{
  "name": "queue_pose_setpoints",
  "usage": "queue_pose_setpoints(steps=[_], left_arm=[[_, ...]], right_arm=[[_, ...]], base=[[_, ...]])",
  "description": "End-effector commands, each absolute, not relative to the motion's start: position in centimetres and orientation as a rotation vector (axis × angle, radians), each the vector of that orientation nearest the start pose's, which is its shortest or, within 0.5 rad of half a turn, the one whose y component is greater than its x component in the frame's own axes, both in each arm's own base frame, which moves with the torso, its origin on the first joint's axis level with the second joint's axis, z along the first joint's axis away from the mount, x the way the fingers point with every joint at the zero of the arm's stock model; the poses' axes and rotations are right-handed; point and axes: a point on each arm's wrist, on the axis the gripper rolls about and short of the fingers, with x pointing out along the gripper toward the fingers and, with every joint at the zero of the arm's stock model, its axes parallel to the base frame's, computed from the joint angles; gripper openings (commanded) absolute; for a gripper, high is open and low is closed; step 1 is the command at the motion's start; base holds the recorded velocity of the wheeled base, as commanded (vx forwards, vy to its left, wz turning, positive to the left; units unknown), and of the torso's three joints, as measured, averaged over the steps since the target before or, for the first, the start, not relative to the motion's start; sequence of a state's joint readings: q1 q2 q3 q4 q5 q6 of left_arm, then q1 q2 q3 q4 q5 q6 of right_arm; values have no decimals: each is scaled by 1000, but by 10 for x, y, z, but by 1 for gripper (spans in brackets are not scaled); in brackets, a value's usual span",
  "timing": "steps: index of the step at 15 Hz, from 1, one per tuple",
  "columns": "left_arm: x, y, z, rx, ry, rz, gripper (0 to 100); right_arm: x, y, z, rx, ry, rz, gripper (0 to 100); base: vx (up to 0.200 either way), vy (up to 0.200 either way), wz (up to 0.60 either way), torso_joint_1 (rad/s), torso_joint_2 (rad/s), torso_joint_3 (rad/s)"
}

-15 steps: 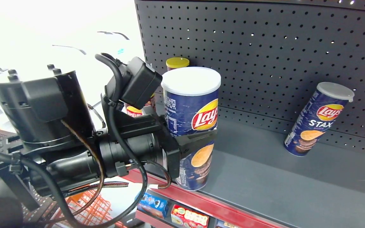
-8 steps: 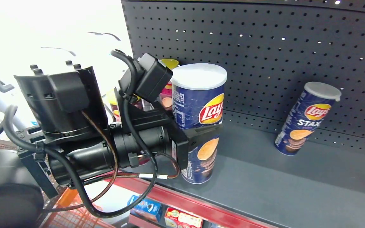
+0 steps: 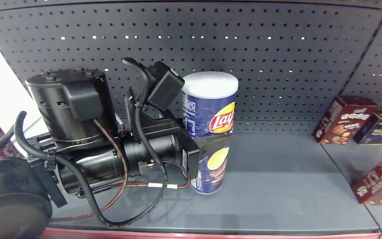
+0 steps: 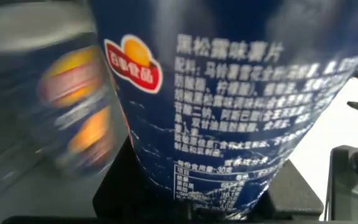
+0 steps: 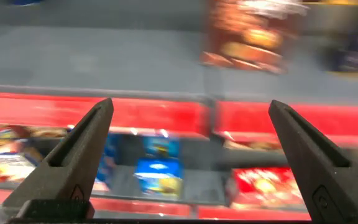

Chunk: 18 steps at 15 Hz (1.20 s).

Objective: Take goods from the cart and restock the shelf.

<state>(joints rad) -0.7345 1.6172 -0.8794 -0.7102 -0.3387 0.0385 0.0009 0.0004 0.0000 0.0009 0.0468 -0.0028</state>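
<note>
left gripper (image 3: 212, 146) is clamped on the middle of an upright blue chips can (image 3: 211, 106) with a white lid, low over the grey shelf (image 3: 277, 186); whether its base touches the board cannot be determined. right gripper (image 5: 191, 143) has fingers wide apart, holding nothing, facing the red shelf edge (image 5: 166, 112). brown boxes (image 3: 343, 119) stand well apart on the can's right
</note>
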Motion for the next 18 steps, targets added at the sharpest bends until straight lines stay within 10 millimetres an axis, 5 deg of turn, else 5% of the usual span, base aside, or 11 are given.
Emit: queue_pose_setpoints(steps=[1,8,14,18], left_arm=[[215,-201,236,40,5,-1066,0],[211,-190,241,38,-13,-1037,0],[165,-121,233,38,-15,-911,0],[167,-116,236,36,-27,-882,0]], right_arm=[[-23,1,75,-3,1,49,100],[-23,1,75,-3,1,49,100],[-23,1,75,-3,1,49,100],[-23,1,76,-3,1,49,100]], base=[[0,0,0,0,0,0],[0,0,0,0,0,0],[0,0,0,0,0,0],[0,0,0,0,0,0]])
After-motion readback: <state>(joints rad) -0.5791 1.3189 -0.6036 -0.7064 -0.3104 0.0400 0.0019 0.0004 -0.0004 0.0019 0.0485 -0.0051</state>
